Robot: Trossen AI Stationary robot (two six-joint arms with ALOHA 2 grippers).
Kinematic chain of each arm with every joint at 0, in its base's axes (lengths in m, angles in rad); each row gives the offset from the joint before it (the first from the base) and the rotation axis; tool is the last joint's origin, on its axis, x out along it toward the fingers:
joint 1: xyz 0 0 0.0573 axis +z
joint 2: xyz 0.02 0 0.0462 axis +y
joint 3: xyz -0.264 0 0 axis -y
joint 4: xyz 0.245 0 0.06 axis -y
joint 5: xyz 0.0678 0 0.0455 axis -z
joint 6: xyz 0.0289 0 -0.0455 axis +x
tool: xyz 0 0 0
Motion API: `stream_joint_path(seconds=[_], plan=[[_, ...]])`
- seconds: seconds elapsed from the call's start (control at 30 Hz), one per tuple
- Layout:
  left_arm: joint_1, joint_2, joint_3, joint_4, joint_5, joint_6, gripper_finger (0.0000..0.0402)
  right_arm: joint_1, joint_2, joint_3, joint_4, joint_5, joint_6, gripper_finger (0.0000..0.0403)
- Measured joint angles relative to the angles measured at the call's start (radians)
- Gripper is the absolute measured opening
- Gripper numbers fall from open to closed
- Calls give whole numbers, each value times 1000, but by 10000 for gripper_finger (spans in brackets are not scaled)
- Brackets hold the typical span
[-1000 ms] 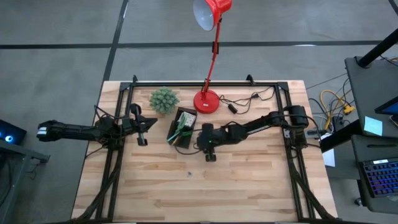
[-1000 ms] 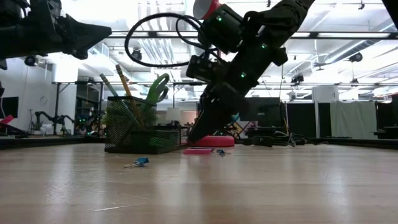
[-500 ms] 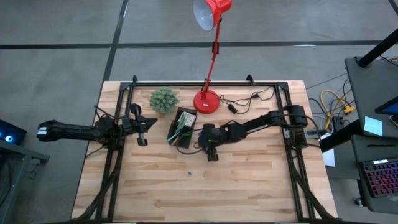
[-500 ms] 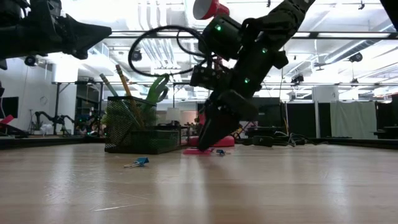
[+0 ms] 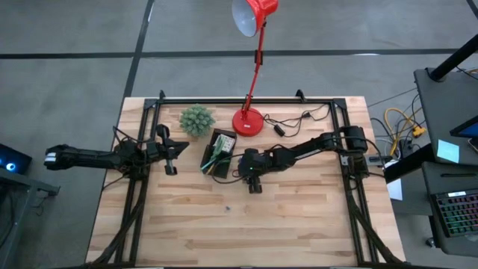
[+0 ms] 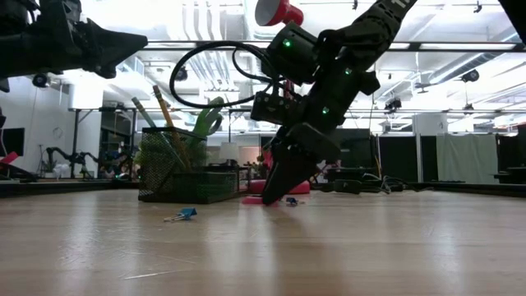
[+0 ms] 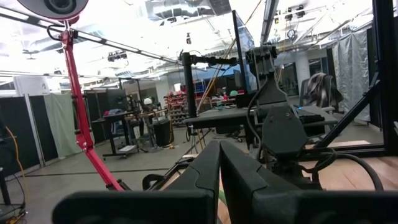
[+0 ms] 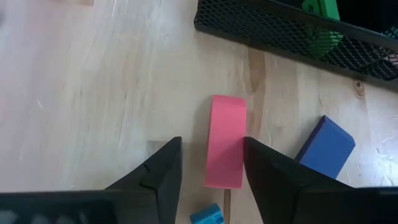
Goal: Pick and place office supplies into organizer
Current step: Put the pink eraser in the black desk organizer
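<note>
A pink sticky-note pad (image 8: 226, 149) lies flat on the wood table, a little short of the black mesh organizer (image 8: 292, 28). My right gripper (image 8: 211, 143) is open and tipped steeply down over the pad, one finger on either side of it. The low view shows its tips (image 6: 278, 196) close to the table beside the pad (image 6: 255, 200). The organizer (image 6: 185, 168) holds a pencil, pens and green-handled scissors standing upright. My left gripper (image 5: 179, 149) waits shut above the table's left side. My right gripper straddles the pink pad from above, slanting toward the organizer. One finger (image 8: 267, 168) stands right at the pad's long edge (image 8: 244, 140), and I cannot tell whether it touches. The pad lies flat on the table.
A dark blue block (image 8: 324, 146) and a small blue piece (image 8: 206, 216) lie beside the pad. A blue binder clip (image 6: 181, 215) lies nearer the front. The green plant (image 5: 196, 119) and the red lamp base (image 5: 248, 122) stand behind the organizer (image 5: 219, 153).
My right gripper has sunk a little and tipped further down, bringing its fingertips closer to the table at the pink pad. The pad has stayed where it was.
</note>
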Motion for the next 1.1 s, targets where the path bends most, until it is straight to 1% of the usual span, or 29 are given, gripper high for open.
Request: stream_joint_path(seconds=[0.17, 0.3, 0.67, 0.9, 1.1], plan=[[0, 0, 0, 0, 0, 0, 0, 0, 0, 3, -23, -2, -3, 134], [0, 0, 0, 0, 0, 0, 0, 0, 1, 3, -43, -2, -46, 114], [0, 0, 0, 0, 0, 0, 0, 0, 1, 2, -51, 1, -59, 61], [0, 0, 0, 0, 0, 0, 0, 0, 1, 1, -51, 2, -40, 55], [0, 0, 0, 0, 0, 0, 0, -1, -20, -4, -38, -30, -7, 54]])
